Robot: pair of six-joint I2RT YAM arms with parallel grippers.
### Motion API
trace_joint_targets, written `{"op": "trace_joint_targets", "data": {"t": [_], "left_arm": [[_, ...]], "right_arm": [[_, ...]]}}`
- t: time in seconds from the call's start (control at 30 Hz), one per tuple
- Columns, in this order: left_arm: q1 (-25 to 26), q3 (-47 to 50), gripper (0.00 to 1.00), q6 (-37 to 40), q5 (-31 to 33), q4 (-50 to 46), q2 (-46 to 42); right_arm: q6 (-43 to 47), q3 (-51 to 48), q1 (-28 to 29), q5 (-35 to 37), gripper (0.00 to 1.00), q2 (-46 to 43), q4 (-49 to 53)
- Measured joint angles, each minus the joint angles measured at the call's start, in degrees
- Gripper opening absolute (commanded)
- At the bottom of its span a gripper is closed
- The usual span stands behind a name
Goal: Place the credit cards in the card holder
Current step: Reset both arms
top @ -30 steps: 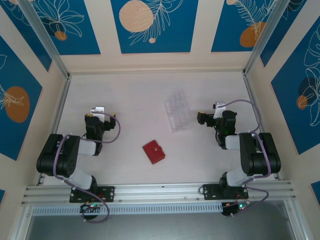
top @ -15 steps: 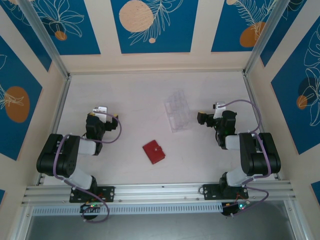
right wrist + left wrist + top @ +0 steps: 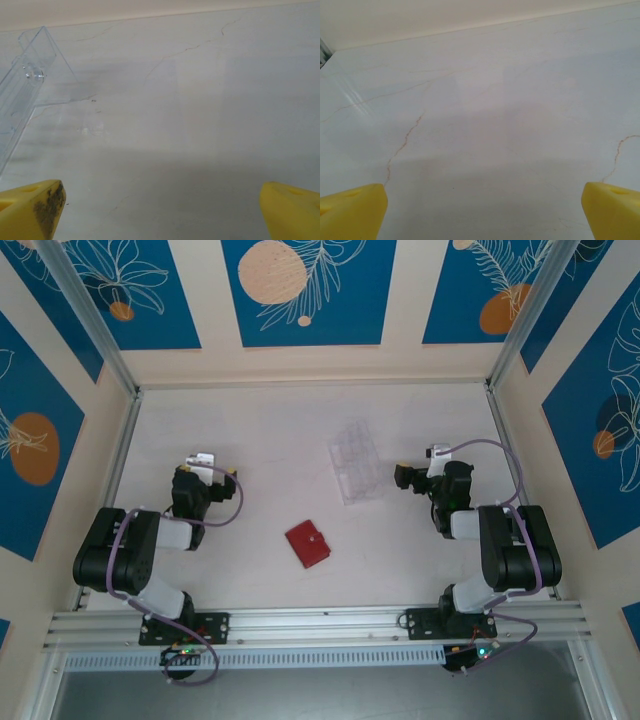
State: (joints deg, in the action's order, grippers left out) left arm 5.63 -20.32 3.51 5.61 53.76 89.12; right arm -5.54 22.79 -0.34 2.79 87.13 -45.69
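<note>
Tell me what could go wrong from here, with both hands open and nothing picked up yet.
1. The clear tray sits close to the left of the open right hand; a careless swing could knock it.
2. The card holder looks closed and lies flat on the smooth table, so it may slide when a hand tries to pry it open.

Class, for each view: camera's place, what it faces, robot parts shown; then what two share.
Top external: above, behind; looks down on table, card holder, clear tray; left arm, right arm show.
Left wrist: on left arm, facing bare table; open left fingers.
Right wrist: on right arm, facing clear tray; open right fingers.
Shared: clear tray, top and right wrist.
</note>
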Motion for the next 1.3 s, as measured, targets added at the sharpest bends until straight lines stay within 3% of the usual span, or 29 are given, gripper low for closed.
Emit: {"op": "trace_joint_targets", "data": {"t": [0.2,0.4,0.53,0.8,1.3], "left_arm": [[0.0,0.1,1.00,0.0,-0.1,0.3,0.0],[0.0,6.8,1.00,-0.9,3.5,10.1,0.3],[-0.1,1.9,1.00,-1.0,2.2,3.1,0.3],[-0.3,-0.5,1.00,-0.5,-1.0,0.5,0.2],[-0.3,-0.5,1.00,-0.4,-1.3,-0.9,0.2]], "right_arm": [[0.0,0.0,0.0,0.0,0.99,0.0,0.0],[0.0,0.0,0.2,0.0,0.99,0.0,0.1],[0.0,0.0,0.2,0.0,0.99,0.0,0.1],[0.0,0.0,0.3,0.2,0.99,0.0,0.1],[0.0,0.0,0.4,0.3,0.99,0.0,0.1]]}}
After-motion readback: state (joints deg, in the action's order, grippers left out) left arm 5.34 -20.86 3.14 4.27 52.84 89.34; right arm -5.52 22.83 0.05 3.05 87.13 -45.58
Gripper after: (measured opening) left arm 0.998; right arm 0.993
